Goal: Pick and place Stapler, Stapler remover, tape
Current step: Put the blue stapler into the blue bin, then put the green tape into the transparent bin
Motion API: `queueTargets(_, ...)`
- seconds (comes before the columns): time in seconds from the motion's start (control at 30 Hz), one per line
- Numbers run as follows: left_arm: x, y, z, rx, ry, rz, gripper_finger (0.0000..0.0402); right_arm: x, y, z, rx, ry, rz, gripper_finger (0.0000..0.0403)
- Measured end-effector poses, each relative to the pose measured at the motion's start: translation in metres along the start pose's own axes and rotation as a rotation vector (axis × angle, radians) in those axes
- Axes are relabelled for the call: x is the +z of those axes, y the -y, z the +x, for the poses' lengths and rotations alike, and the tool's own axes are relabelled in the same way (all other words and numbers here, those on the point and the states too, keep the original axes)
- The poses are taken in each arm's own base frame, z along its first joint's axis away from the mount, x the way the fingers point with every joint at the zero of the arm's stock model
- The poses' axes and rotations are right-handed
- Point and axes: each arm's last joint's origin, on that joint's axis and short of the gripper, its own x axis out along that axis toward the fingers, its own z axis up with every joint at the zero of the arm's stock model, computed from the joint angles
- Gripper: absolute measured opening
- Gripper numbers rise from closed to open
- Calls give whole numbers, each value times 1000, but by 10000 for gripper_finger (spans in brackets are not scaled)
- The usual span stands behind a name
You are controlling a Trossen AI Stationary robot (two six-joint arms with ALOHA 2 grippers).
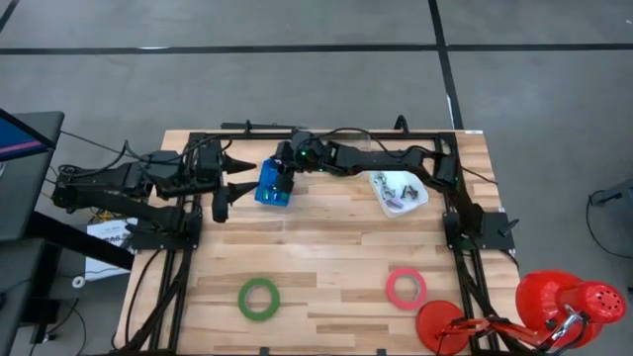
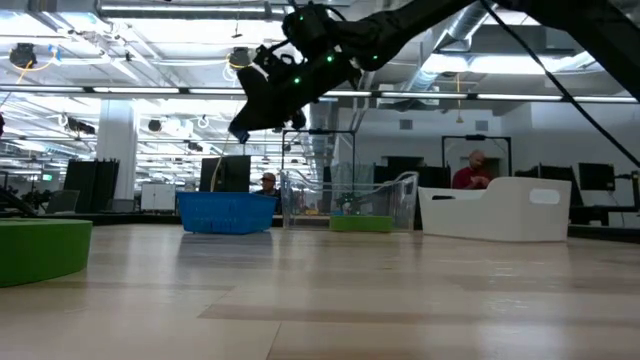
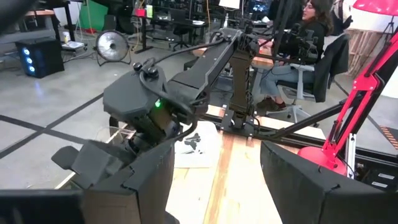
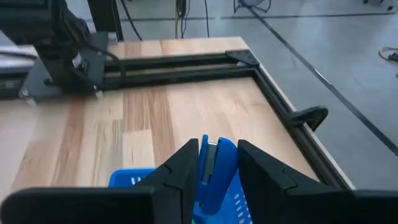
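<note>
Two arms share my wooden worktop [image 1: 326, 267]. Right claw [image 4: 217, 163], clamped on a blue plastic stapler [image 4: 214, 165], hangs directly above the blue slatted basket [image 1: 273, 188] near the far edge. Left claw [image 1: 229, 176] waits open beside it. A white tray [image 1: 400, 191] holds small items.
</note>
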Motion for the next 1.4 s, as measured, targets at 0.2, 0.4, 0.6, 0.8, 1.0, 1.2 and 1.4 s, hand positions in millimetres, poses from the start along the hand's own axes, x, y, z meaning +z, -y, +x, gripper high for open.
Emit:
queueTargets(0.2, 0, 0, 0, 0, 0, 0, 227, 1, 0, 0, -1, 4, 10, 100)
queueTargets(0.4, 0, 0, 0, 0, 0, 0, 227, 1, 0, 0, 0, 5, 10, 100)
queueTargets(0.6, 0, 0, 0, 0, 0, 0, 227, 1, 0, 0, 0, 4, 10, 101)
queueTargets(0.8, 0, 0, 0, 0, 0, 0, 227, 1, -1, 0, 19, 4, 40, 133)
queueTargets(1.0, 0, 0, 0, 0, 0, 0, 227, 1, -1, 0, 27, 4, 54, 194)
queueTargets(1.2, 0, 0, 0, 0, 0, 0, 227, 4, -1, -3, 28, 15, 51, 229)
queueTargets(1.4, 0, 0, 0, 0, 0, 0, 227, 20, -1, -20, 29, 32, 11, 233)
